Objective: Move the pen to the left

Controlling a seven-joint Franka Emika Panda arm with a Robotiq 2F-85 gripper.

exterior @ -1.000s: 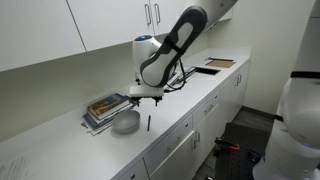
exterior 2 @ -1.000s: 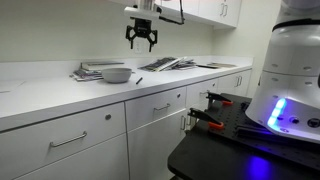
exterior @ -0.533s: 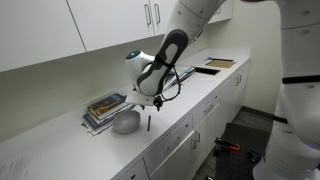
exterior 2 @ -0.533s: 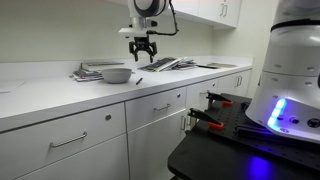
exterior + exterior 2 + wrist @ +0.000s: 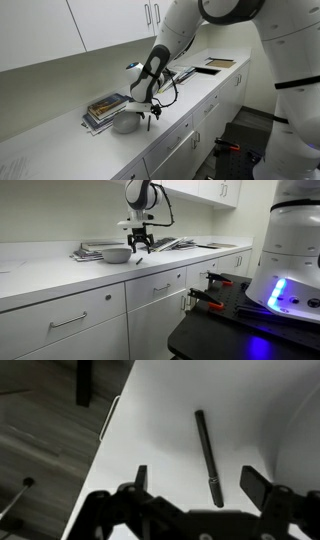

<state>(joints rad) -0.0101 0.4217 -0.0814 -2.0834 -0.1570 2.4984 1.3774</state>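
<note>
The pen point(image 5: 206, 452) is a thin dark stick lying flat on the white counter. In the wrist view one end of it lies between my open fingers; the rest runs away from them. My gripper point(image 5: 196, 484) is open and close above it, touching nothing. In both exterior views the gripper point(image 5: 147, 108) point(image 5: 139, 246) hangs low over the counter right beside the small grey bowl point(image 5: 125, 122) point(image 5: 117, 255). The pen shows there as a short dark line below the fingers point(image 5: 150, 123) point(image 5: 139, 261).
A stack of magazines point(image 5: 104, 107) lies behind the bowl, near the wall. More papers point(image 5: 170, 244) and a flat dark item point(image 5: 213, 65) lie further along the counter. The counter's front edge point(image 5: 108, 430) is close to the pen, with drawers below.
My gripper has come down from high above the counter to just over the pen, beside the bowl. It stayed open. The pen and bowl have not moved.
</note>
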